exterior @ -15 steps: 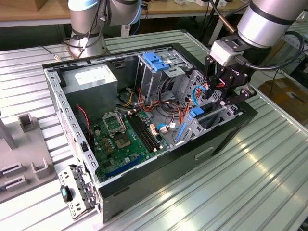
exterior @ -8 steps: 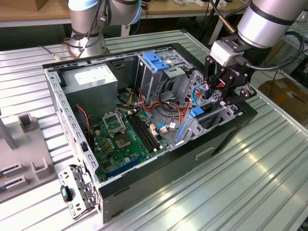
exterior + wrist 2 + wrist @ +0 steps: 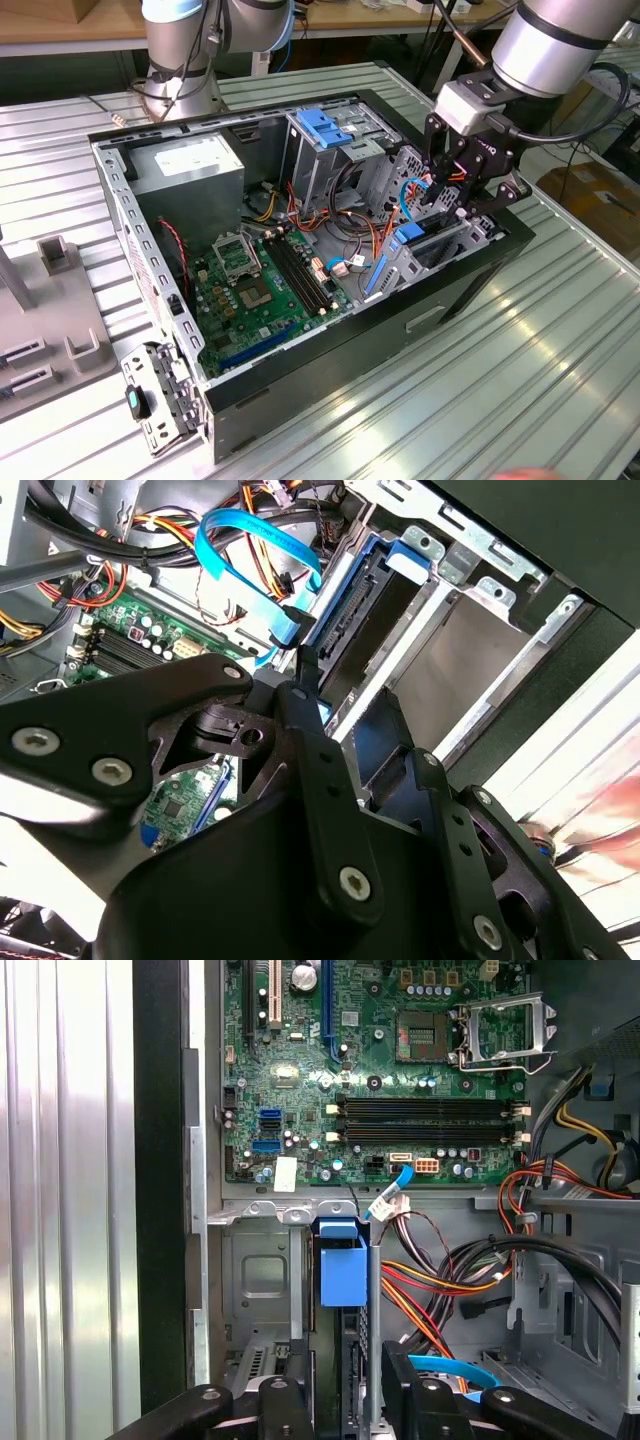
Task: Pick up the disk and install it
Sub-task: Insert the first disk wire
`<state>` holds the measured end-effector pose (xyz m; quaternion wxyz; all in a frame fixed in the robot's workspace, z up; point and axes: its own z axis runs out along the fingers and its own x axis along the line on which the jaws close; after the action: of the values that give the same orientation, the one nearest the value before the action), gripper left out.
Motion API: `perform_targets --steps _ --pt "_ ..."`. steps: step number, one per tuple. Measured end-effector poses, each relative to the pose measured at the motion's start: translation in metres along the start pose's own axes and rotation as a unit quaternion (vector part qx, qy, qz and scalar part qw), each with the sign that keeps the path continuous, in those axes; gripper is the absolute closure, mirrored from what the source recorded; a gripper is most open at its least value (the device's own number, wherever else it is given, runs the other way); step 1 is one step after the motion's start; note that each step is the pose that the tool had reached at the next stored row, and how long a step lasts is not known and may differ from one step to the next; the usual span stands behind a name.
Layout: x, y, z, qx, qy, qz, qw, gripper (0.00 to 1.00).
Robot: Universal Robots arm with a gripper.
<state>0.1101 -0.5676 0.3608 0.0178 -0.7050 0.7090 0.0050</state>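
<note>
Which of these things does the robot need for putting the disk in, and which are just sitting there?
For the job:
- the disk, standing on edge in the metal bay
- the tool, right over the disk

Just there:
- grey power box
- green board
- blue bracket
- light-blue cable

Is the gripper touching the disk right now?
Cannot tell. In the first wrist view the gripper straddles the disk, which stands on edge, but the dark seam on either side shows neither a plain gap nor plain contact.
</note>
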Motion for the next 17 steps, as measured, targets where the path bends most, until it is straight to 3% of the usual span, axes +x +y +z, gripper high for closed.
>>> perform_targets --steps 8,10,13,17 --pt "0.0000 0.0000 -0.0007 0.0000 0.0001 0.000 1.00000 0.58" --pt "-0.0005 -0.0001 -0.0036 0.0000 0.0001 0.000 1.00000 0.58" --pt "-0.0018 -0.0003 -0.0150 -0.0001 0.0001 0.000 1.00000 0.58" --pt "-0.0035 -0.0008 -0.0169 0.0000 0.0000 0.000 1.00000 0.58"
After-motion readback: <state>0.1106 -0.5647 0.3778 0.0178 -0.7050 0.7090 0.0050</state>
